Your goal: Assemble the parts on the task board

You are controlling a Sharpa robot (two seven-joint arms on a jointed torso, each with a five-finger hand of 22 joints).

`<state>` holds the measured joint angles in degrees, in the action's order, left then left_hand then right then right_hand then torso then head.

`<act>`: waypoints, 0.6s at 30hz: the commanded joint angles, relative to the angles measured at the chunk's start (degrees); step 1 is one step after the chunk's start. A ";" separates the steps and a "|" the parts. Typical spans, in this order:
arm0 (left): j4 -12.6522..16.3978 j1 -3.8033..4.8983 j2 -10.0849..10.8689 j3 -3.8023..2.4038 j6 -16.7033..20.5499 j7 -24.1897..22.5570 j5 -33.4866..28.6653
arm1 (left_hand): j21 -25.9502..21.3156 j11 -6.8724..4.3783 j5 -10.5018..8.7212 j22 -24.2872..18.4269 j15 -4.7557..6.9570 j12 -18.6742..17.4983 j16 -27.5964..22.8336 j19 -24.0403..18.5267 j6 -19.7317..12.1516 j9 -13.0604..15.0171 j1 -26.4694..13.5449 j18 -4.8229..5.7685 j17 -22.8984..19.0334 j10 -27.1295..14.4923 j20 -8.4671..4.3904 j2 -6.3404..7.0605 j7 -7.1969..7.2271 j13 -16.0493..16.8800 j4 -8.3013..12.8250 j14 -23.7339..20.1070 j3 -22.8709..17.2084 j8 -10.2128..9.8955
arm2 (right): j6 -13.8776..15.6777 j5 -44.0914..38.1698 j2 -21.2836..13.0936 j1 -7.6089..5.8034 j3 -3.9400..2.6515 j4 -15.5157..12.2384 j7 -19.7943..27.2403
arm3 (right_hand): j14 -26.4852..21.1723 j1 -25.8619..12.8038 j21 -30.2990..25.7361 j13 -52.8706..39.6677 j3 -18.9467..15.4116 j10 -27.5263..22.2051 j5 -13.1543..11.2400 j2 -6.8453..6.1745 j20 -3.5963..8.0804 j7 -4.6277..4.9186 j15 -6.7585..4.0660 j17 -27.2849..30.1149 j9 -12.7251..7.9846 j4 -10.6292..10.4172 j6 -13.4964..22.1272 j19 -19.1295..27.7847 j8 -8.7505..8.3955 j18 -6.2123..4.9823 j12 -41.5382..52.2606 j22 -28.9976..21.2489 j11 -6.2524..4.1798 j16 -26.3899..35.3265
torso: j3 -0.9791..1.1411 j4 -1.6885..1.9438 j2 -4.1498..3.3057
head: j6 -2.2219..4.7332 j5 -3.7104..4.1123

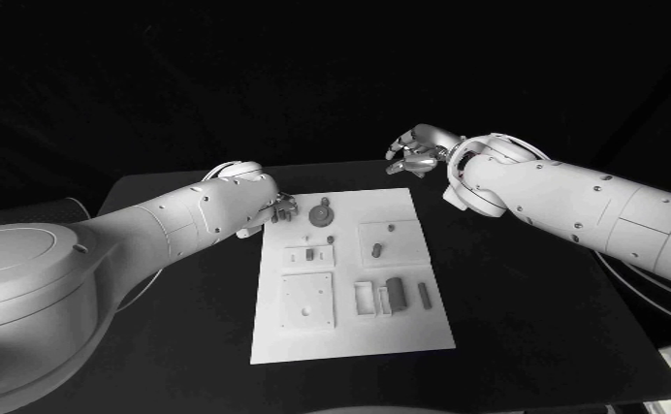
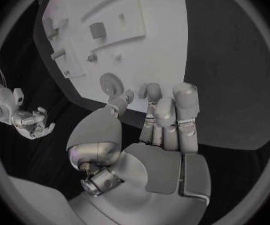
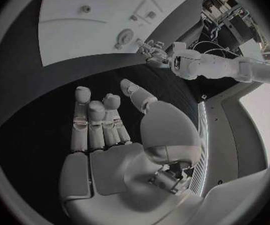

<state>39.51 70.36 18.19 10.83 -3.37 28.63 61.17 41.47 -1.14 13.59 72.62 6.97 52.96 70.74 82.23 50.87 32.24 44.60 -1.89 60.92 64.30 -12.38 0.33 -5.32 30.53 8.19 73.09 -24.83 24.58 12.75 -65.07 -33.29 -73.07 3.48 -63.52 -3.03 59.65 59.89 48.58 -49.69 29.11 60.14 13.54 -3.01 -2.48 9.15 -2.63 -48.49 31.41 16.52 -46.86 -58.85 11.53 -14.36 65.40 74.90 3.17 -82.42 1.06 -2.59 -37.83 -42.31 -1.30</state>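
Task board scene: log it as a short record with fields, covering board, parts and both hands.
board: white task board flat on the black table
parts: round part near the board's far edge; oblong part toward the near right
left hand: left hand at the board's far left corner, fingers apart, holding nothing
right hand: right hand beyond the far right corner, off the board, holding nothing

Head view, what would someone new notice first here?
The white task board lies in the middle of the black table, with small grey parts on it. The left hand is at the board's far left corner beside a round part. The right hand is beyond the board's far right corner, fingers apart, holding nothing.
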 commanded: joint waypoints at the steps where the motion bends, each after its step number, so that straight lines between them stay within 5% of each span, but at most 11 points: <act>1: 0.04 -0.02 -0.18 -0.01 -0.11 -0.43 0.14 | 0.37 -0.03 0.11 0.09 0.49 0.27 0.40 0.33 0.36 0.11 0.12 -7.77 -0.06 0.19 -0.24 -0.66 -0.01 -0.08 0.58 -0.06 -0.26 -0.36 | -0.27 -0.54 0.04 -0.01 -0.02 -0.11 0.24 | 0.01 0.05 -0.30 0.08 0.36 -0.09 0.28 0.55 0.17 0.54 -0.24 0.05 -0.06 0.02 -0.33 -0.07 0.24 -0.64 0.25 0.71 -0.01 -0.34 | 0.02 0.03 0.02 | -0.09 0.00; 18: -0.14 -0.05 -0.38 -0.01 0.86 -0.61 0.10 | 0.35 -0.05 0.32 0.20 0.51 0.31 0.41 0.47 0.78 0.53 2.38 -7.47 -0.17 0.25 -0.33 -1.65 0.01 -0.19 3.48 0.00 -1.04 -0.74 | -0.39 -0.70 0.04 -0.01 -0.02 -0.12 0.21 | 0.02 0.02 -0.29 0.10 0.35 -0.08 0.36 0.54 0.17 0.53 -0.25 0.07 -0.06 0.01 -0.34 -0.08 0.24 -0.64 0.26 0.71 -0.02 -0.35 | 0.04 0.03 0.05 | -0.20 0.04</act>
<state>39.37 70.32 18.03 10.83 -3.21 28.58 61.17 41.47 -1.14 13.59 72.72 7.08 52.96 71.00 82.44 51.29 32.68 46.37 -1.89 60.80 64.30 -12.58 -1.44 -5.23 30.41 11.25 72.97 -25.83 24.08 12.75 -65.16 -33.27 -73.07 3.48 -63.55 -3.04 59.65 59.89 48.58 -49.67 29.11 60.24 13.54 -3.01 -2.48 9.15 -2.60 -48.50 31.41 16.52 -46.86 -58.85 11.53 -14.36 65.40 74.90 3.07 -82.43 1.09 -2.56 -37.79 -42.48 -1.24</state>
